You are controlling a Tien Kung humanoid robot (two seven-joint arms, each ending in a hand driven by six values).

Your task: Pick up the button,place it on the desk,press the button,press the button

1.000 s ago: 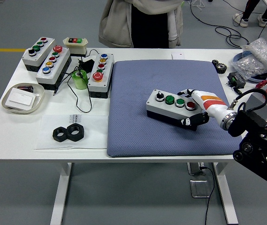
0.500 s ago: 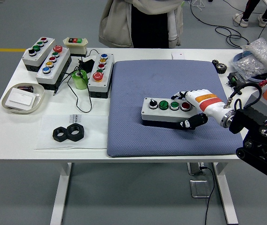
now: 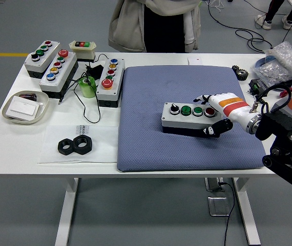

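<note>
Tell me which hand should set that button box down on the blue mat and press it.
Probably the right. The right hand already grips the button box at its right end over the blue mat, and the left arm is nowhere in view.

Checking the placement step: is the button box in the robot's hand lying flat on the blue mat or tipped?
Flat, apparently: the button box lies level on the blue mat, buttons facing up, the right hand gripping its end.

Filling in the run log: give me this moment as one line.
right hand: shut on button box | box: on blue mat, right end gripped | left hand: not in view | person: at far side
</note>
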